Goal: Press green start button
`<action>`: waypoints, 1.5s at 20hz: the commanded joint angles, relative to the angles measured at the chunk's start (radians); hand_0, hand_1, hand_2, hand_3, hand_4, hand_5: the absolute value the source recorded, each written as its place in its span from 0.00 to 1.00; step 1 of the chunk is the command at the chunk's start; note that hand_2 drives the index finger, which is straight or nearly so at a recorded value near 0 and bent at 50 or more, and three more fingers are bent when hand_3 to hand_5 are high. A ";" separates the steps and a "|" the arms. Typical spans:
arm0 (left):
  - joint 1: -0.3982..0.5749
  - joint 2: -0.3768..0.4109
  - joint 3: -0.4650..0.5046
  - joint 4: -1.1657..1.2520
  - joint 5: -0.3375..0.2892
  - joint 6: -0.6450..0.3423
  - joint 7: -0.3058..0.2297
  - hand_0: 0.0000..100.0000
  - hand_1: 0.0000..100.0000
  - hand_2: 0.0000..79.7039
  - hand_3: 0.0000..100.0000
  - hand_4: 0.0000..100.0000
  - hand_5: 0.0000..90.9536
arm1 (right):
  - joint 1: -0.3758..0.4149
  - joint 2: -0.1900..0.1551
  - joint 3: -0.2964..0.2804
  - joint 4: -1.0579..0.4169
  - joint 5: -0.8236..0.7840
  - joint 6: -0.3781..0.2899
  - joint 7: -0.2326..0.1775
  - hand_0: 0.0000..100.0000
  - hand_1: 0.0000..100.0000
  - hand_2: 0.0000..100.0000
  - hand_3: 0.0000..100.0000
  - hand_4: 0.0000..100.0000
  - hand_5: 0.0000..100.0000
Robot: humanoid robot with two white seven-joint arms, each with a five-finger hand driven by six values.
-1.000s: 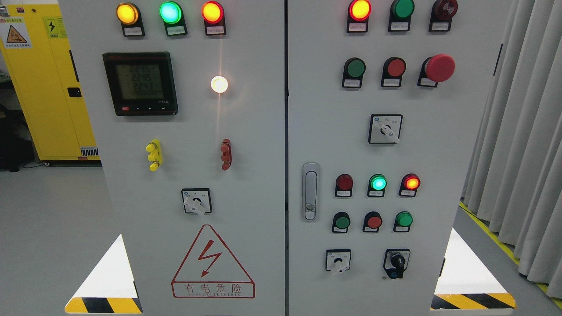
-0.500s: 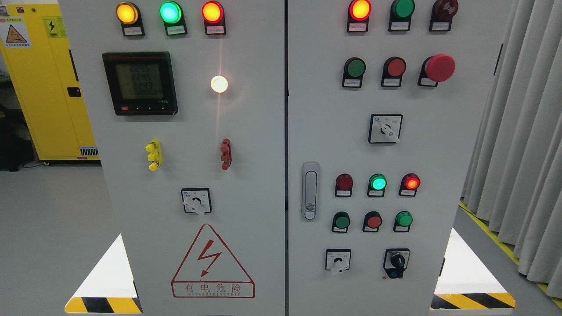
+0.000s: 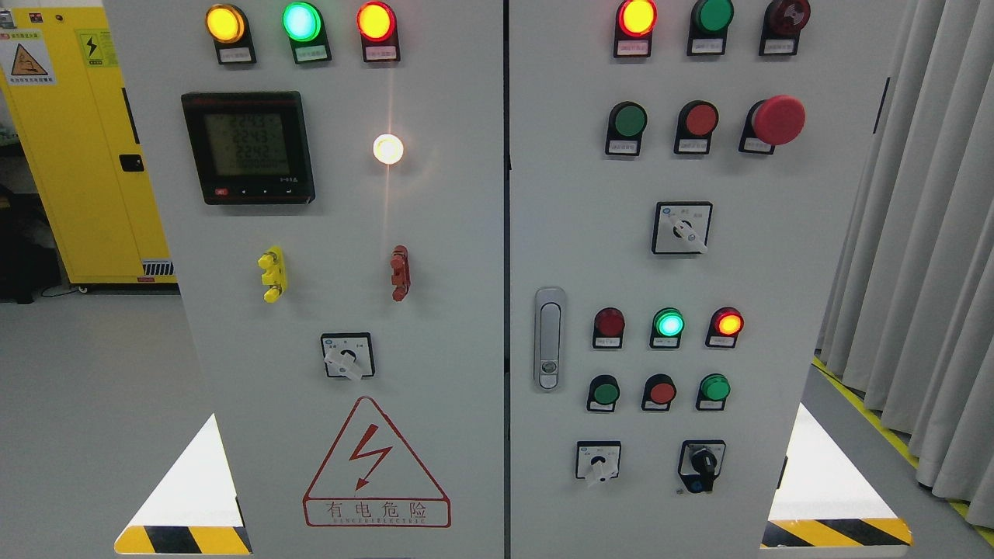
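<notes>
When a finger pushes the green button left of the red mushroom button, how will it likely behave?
The green button sits in a black collar on the rigid cabinet door, so it probably travels straight in without tipping. Its smooth round cap may let an off-centre fingertip slide. No hand is in view.

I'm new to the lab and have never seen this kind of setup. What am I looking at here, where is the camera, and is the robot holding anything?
The picture comes from a camera on a humanoid robot's head, facing a grey electrical cabinet with two doors. No robot hand or arm shows, so nothing is held or touched.

The left door has three lit lamps on top, a digital meter, a white light, a rotary switch and a red warning triangle.

The right door carries more lamps, a big red mushroom button, a door handle and several push buttons. Some are green, such as the upper green button and two in the lower row. I cannot read which one is labelled start.

A yellow cabinet stands behind on the left, curtains on the right.
</notes>
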 commanded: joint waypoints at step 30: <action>0.006 -0.062 -0.004 -0.029 -0.001 -0.001 -0.003 0.12 0.56 0.00 0.00 0.00 0.00 | -0.173 -0.039 -0.046 -0.481 0.210 -0.071 -0.153 0.28 0.64 0.06 0.56 0.59 0.50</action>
